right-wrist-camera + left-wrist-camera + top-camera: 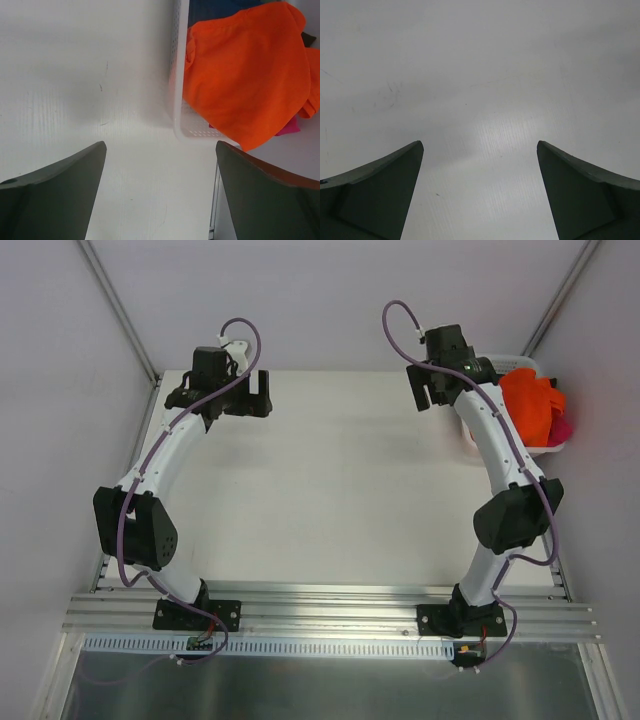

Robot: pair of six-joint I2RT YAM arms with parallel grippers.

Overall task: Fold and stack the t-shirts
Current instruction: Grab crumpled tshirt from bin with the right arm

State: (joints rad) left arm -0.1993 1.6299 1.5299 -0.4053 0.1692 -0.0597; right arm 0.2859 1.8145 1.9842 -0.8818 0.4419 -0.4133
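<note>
Left hand (pixel 258 392) hangs over the far-left part of the desk (pixel 330 490), fingers (pixel 390 185) spread wide, nothing between them. The left wrist view shows only bare desk (pixel 480 75): matte white, finely ribbed, with a few faint scuff marks (pixel 390 92).

Middle of the desk carries nothing. A purple cable (pixel 150 470) runs along each arm, and an aluminium rail (pixel 330 605) lines the near edge.

Right hand (pixel 425 385) is above the far-right part of the desk, just left of the basket (pixel 548 448). Its fingers (pixel 260 190) are also spread and pinch nothing.

The basket is white slotted plastic and rectangular, and sits at the far-right corner. The right wrist view shows its perforated wall (pixel 177 75).

- The orange t-shirt (pixel 245 75) is on top, soft and rumpled. It fills most of the basket and spills over the rim.
- The navy t-shirt (pixel 220 7) is underneath, with only a strip showing at the far end.
- The hot pink t-shirt (pixel 290 127) peeks out under the orange hem at the right side.

All shirts are unfolded and in the basket. None is on the desk.
</note>
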